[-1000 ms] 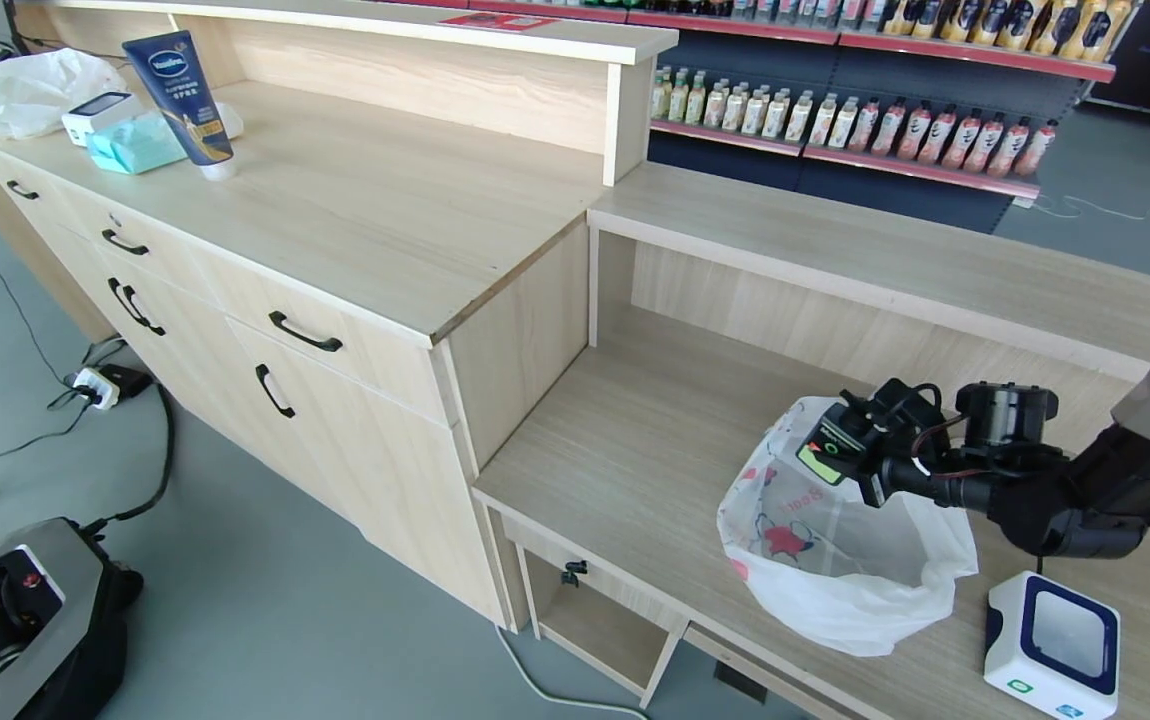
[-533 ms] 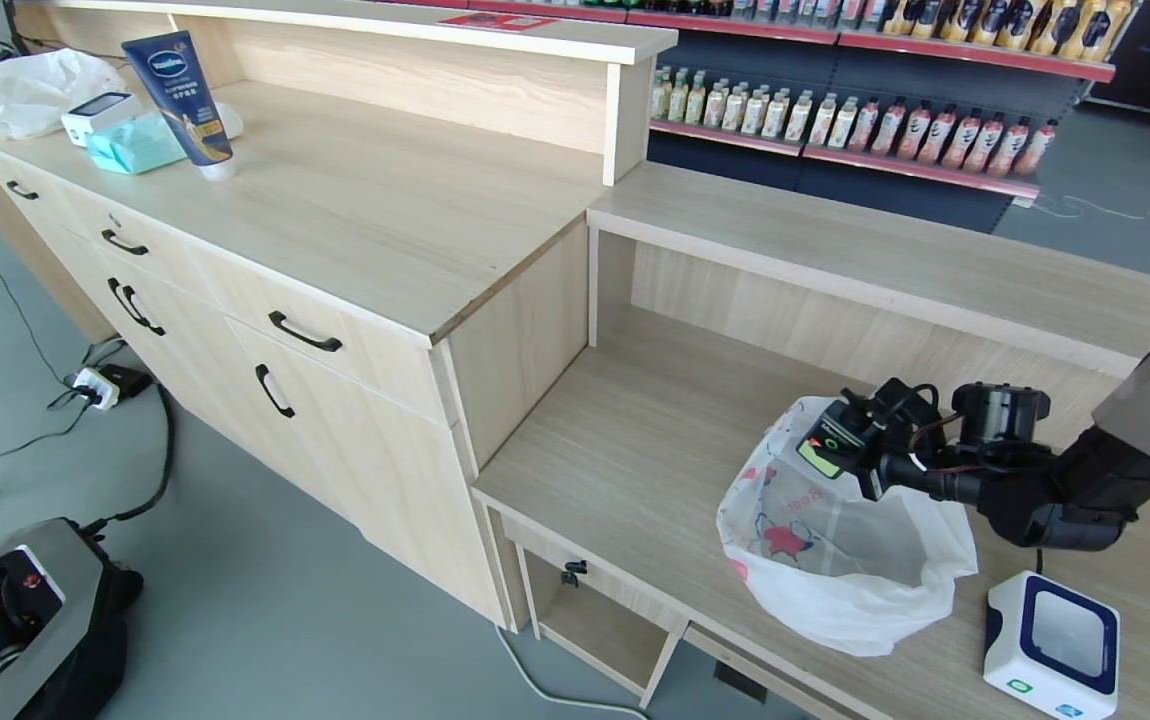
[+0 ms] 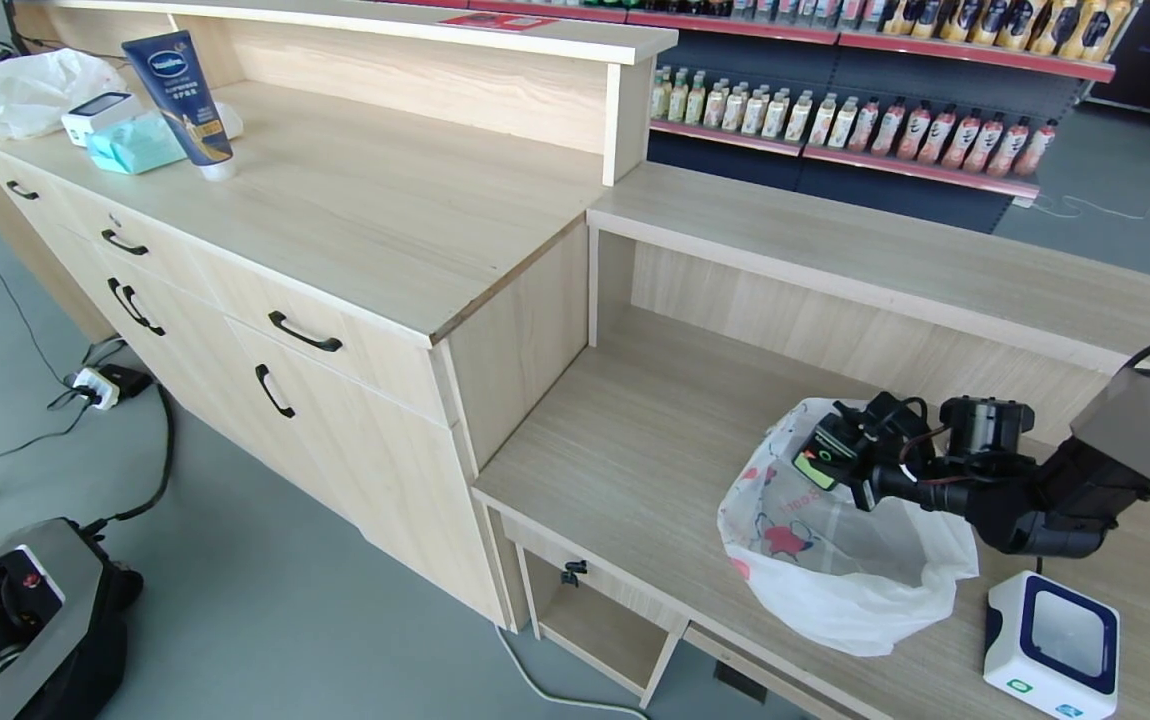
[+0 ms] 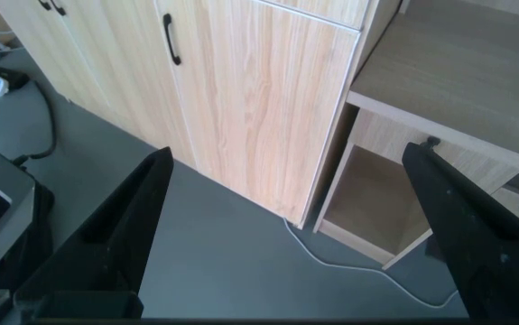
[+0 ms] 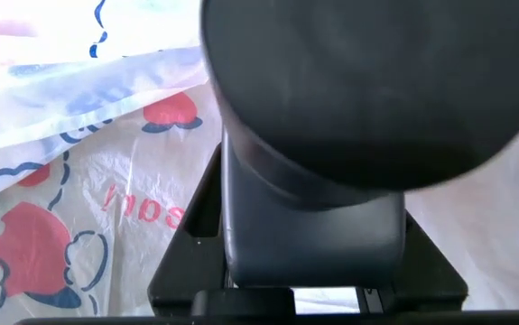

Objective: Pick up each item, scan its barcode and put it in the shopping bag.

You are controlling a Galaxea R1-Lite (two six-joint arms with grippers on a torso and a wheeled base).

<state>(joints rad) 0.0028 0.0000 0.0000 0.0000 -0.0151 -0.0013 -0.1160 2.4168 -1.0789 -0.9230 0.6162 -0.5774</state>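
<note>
Directly beneath the right gripper (image 3: 820,458), the shopping bag (image 3: 840,560) stands open on the bench (image 3: 635,440); the gripper has dipped slightly toward it, still holding an item, suggesting a deposit. The left gripper (image 4: 286,162), spread, hangs above the floor (image 4: 241,244).

Bare counter (image 3: 655,430) lies open left of the bag (image 3: 835,590); the scanner (image 3: 1053,645) stands close on its right, a back wall (image 3: 785,330) behind

White printed shopping bag (image 3: 835,570) stands open on lower counter (image 3: 635,430), scanner (image 3: 1053,645) just beside; blue tube (image 3: 180,100) upright on upper counter (image 3: 385,220).
</note>
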